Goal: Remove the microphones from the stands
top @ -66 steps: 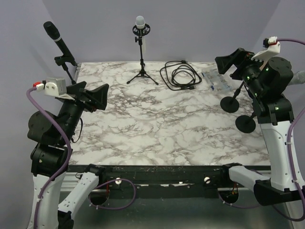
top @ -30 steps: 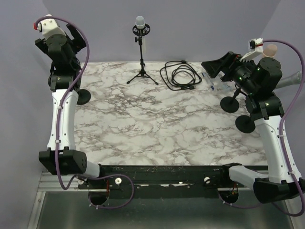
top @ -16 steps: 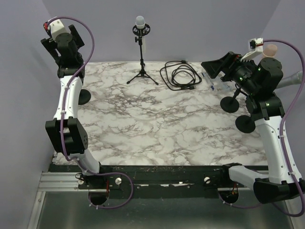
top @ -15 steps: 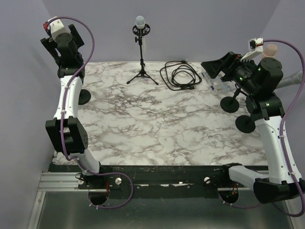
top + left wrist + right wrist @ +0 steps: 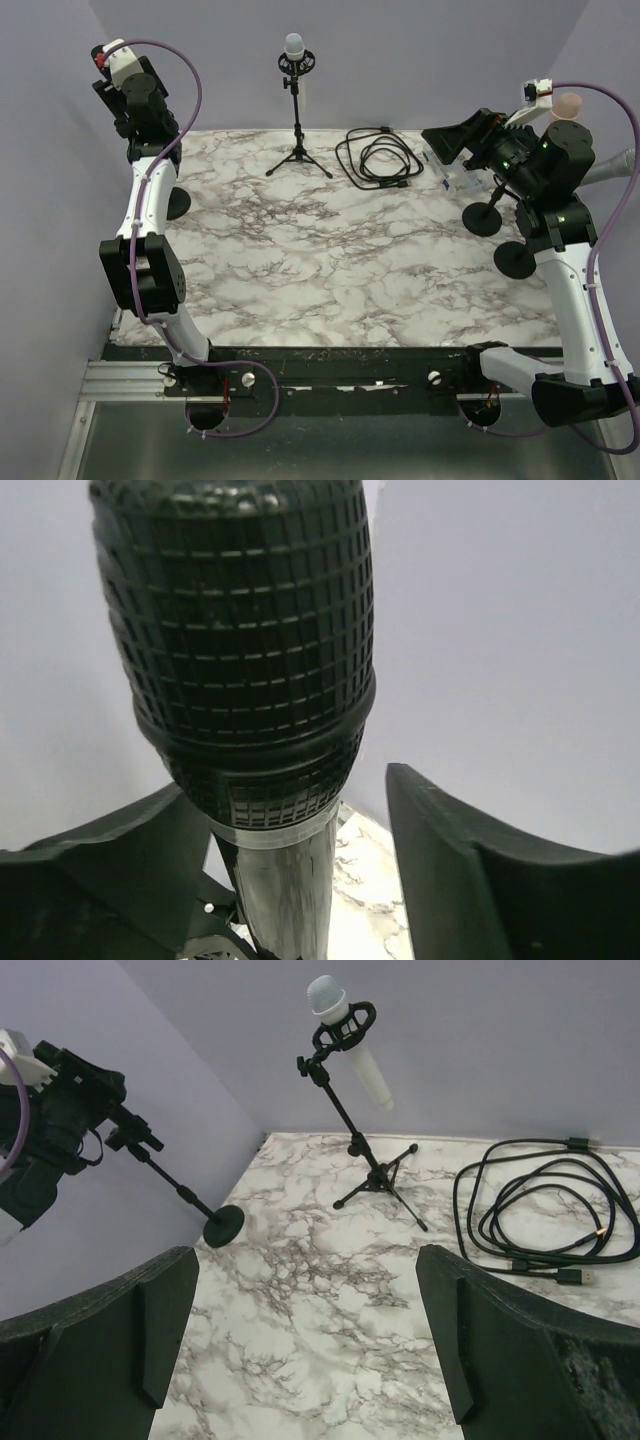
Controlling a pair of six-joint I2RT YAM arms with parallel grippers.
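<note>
microphone (image 5: 250, 650) far left | tripod stand (image 5: 298, 150) back centre | cable (image 5: 375, 158) right of it

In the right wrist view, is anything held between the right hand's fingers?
No, the right hand stands open; its fingers are wide apart, touching nothing, with the marble table far beyond.

tabletop (image 5: 330, 260) free, wall (image 5: 50, 150) seemingly crowding left tool (image 5: 283, 780)

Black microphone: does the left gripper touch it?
Cannot tell. Left wrist view: a gap at one finger; the other meets the microphone's outline.
</note>
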